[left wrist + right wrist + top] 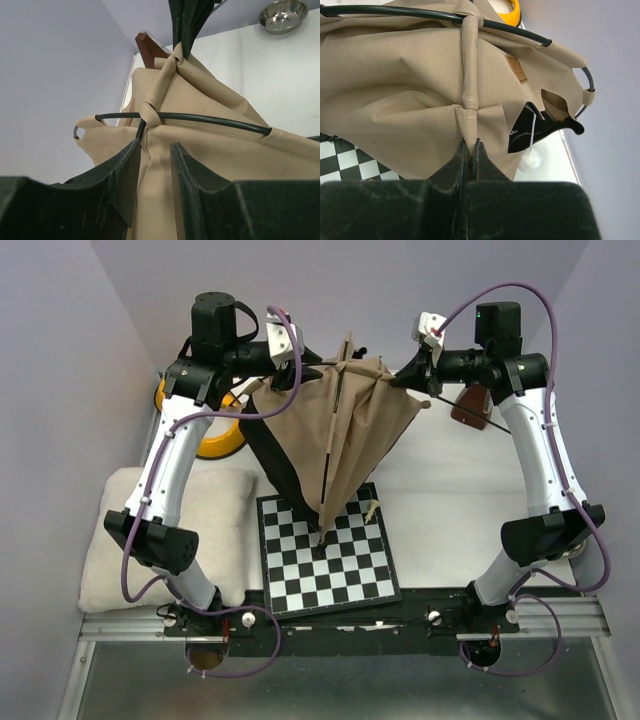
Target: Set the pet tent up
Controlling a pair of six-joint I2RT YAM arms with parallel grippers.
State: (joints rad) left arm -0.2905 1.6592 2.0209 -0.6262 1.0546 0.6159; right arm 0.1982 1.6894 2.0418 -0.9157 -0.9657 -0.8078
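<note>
The pet tent, tan fabric with black lining, hangs half-collapsed between both arms, and its lower tip touches the chessboard. My left gripper is at the tent's upper left. Its jaws are partly open at a tan fabric fold, where a black pole runs down into it. My right gripper is at the upper right, shut on a stitched tan sleeve of the tent. A brown label and a white pom-pom show near the black opening.
A fluffy white cushion lies left of the chessboard. A yellow object sits behind it by the left wall. A brown wooden item stands at the back right. A steel bowl rests on the table.
</note>
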